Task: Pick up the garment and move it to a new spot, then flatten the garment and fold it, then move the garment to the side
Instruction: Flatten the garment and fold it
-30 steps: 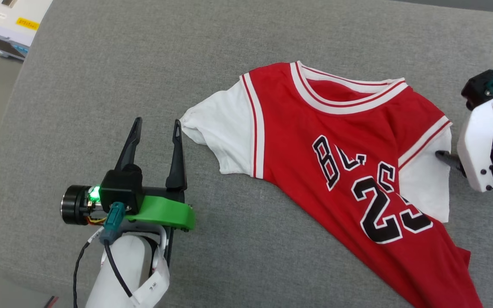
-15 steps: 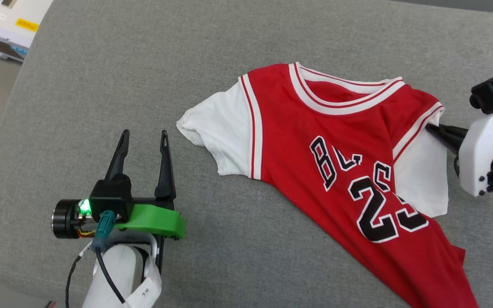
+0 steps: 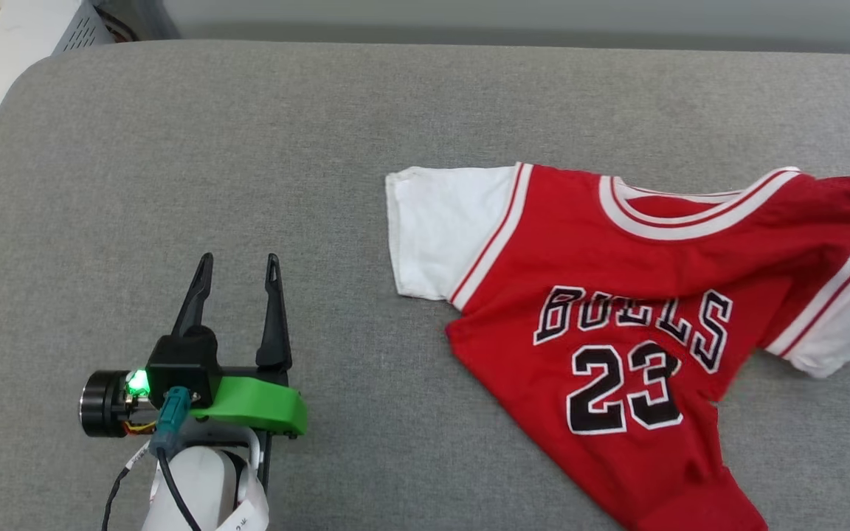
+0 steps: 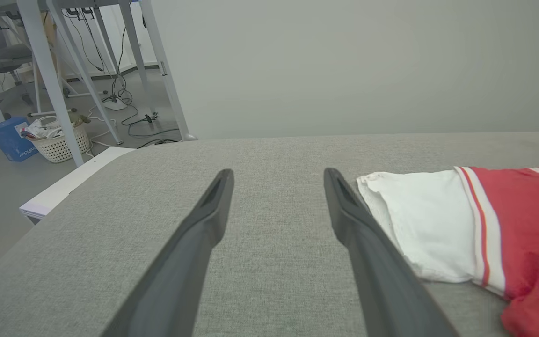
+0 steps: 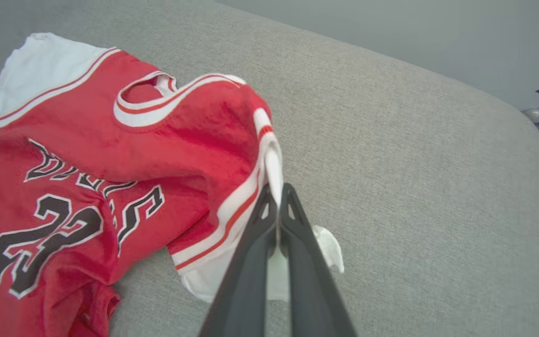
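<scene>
Right wrist view — right claw (image 5: pixel 278 189) pinching garment (image 5: pixel 194 131) sleeve | left claw (image 3: pixel 239 259) spread, well apart

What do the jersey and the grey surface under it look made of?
Jersey: soft matte knit, likely cotton or polyester, since it drapes and wrinkles. Grey surface: matte woven upholstery fabric with a fine heathered weave. Its rounded corner suggests padding.

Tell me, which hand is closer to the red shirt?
Right hand: it pinches a white sleeve of the red shirt. Left hand stands open beside the other sleeve, not touching.
</scene>
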